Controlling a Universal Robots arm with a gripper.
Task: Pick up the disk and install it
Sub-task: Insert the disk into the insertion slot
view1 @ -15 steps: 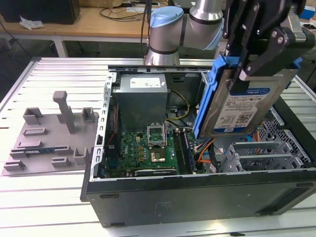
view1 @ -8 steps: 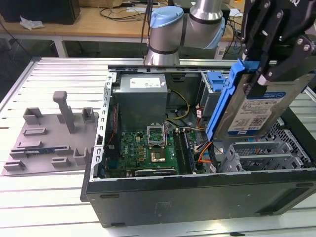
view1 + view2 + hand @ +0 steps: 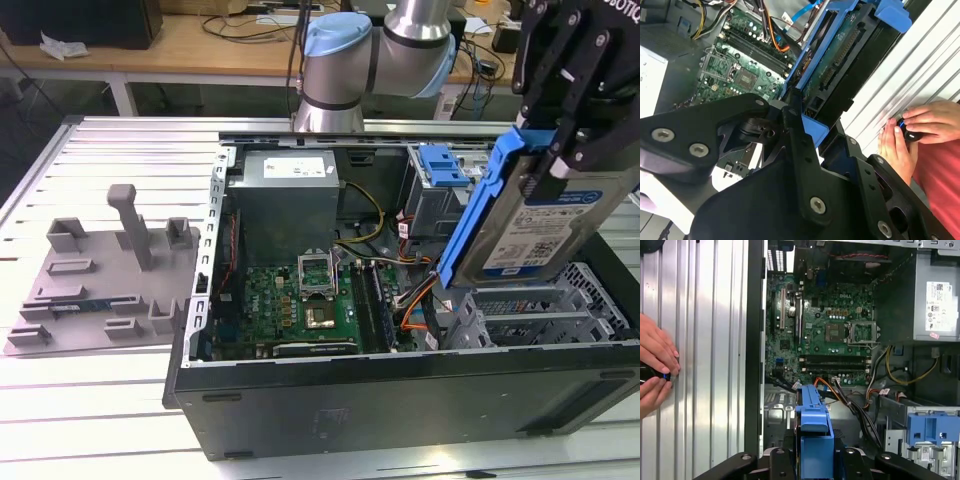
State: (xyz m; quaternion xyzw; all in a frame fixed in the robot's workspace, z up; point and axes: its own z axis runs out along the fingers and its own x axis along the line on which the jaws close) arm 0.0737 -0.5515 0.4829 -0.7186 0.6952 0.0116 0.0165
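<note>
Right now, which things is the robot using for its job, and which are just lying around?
For the job:
- the disk, held up by the gripper
- the open computer case below it

Just lying around:
- the gray plastic rack on the table, at the exterior view's left
- a person's hands beside the case, holding a small dark thing

The whole job sits on a ribbed metal table (image 3: 90,410) of long silver slats. An open computer case (image 3: 400,405) lies on it toward the exterior view's right, boards facing up. Just beside it on the left sits a flat grey fixture plate (image 3: 95,300) with upright pegs. In the first wrist view, a person's hands (image 3: 655,365) rest on the slats near the case, pinching a small dark object (image 3: 650,374).
</note>
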